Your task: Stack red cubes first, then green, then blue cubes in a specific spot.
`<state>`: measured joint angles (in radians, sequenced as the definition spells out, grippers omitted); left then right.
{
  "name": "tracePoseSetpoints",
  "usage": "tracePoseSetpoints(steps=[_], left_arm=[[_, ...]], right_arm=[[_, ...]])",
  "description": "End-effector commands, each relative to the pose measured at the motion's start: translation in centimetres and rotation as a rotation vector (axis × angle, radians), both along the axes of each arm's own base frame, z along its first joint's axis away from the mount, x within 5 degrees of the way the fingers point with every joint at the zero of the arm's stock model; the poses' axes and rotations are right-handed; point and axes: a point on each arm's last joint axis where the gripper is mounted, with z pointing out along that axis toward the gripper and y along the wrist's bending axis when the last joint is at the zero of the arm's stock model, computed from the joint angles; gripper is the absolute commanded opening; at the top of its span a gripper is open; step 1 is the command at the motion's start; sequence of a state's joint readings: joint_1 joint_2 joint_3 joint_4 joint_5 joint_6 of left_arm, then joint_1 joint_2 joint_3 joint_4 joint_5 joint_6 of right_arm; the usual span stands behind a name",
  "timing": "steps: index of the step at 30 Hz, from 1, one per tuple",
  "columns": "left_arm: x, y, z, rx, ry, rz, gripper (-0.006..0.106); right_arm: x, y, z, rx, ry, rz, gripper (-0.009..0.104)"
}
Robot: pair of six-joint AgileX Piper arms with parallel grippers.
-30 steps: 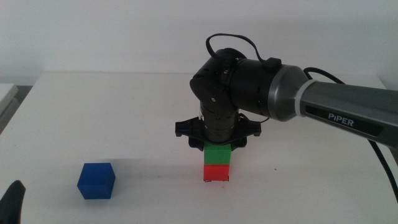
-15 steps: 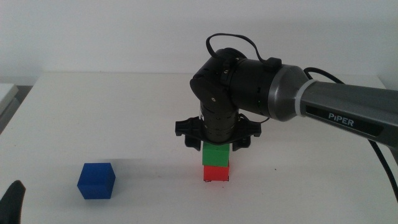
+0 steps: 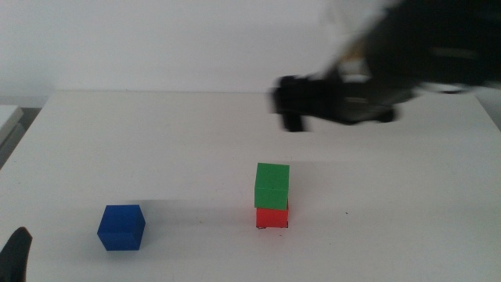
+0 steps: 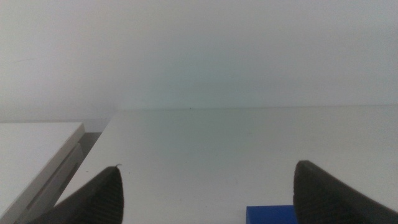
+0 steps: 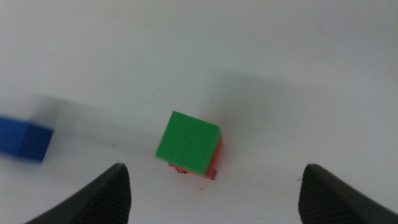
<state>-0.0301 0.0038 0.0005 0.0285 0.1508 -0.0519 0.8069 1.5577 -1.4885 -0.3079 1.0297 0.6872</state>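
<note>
The green cube [image 3: 272, 185] sits on top of the red cube [image 3: 271, 217], a little below and right of the middle view's centre. The green one is turned slightly against the red one, so its edges overhang a touch; in the right wrist view a strip of the red cube [image 5: 216, 158] shows along one side under the green cube [image 5: 188, 142]. Small dark marks peek out at the foot of the red cube in both views; they may be the corner marks of the spot, but they are too small to tell for sure.

The blue cube [image 3: 121, 227] stands alone at the lower left of the middle view, well apart from the stack, with bare white table [image 3: 172, 149] between them. In the right wrist view it is a blurred blue block [image 5: 23, 139]; in the left wrist view only its top edge shows [image 4: 270, 214].

The right gripper [image 3: 301, 106] hangs in the upper right of the middle view, smeared by motion blur, clear of the stack and touching nothing. Its jaws stand wide apart and hold nothing.

The left gripper [image 3: 17, 254] shows only as a dark tip at the bottom left corner, near the blue cube; its jaws are spread wide and empty.

A white slab [image 4: 34, 155] lies just beyond the table's left edge.
</note>
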Motion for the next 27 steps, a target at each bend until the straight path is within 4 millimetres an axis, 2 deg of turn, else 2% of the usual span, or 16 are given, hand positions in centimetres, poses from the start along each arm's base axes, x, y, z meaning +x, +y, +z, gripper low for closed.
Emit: tracePoseSetpoints(steps=[1,3,7,11,16,27], left_arm=[[0.0,0.0,0.1,-0.001,-0.015,0.001,0.093],[0.0,0.0,0.1,-0.001,-0.015,0.001,0.093],[0.0,0.0,0.1,-0.001,-0.015,0.001,0.093],[0.0,0.0,0.1,-0.001,-0.015,0.001,0.093],[0.0,0.0,0.1,-0.001,-0.015,0.001,0.093],[0.0,0.0,0.1,-0.001,-0.015,0.001,0.093]], right_arm=[[-3.0,-3.0,1.1,-0.003,-0.108,0.123,0.092],[-5.9,-5.2,1.6,0.052,-0.193,0.242,0.092],[-11.0,-9.3,0.1,0.091,-0.320,0.417,0.092],[-13.8,-12.1,-0.4,0.139,-0.436,0.440,0.092],[-15.0,-13.2,0.3,0.191,-0.493,0.435,0.092],[-15.1,-13.2,0.4,0.206,-0.491,0.432,0.092]])
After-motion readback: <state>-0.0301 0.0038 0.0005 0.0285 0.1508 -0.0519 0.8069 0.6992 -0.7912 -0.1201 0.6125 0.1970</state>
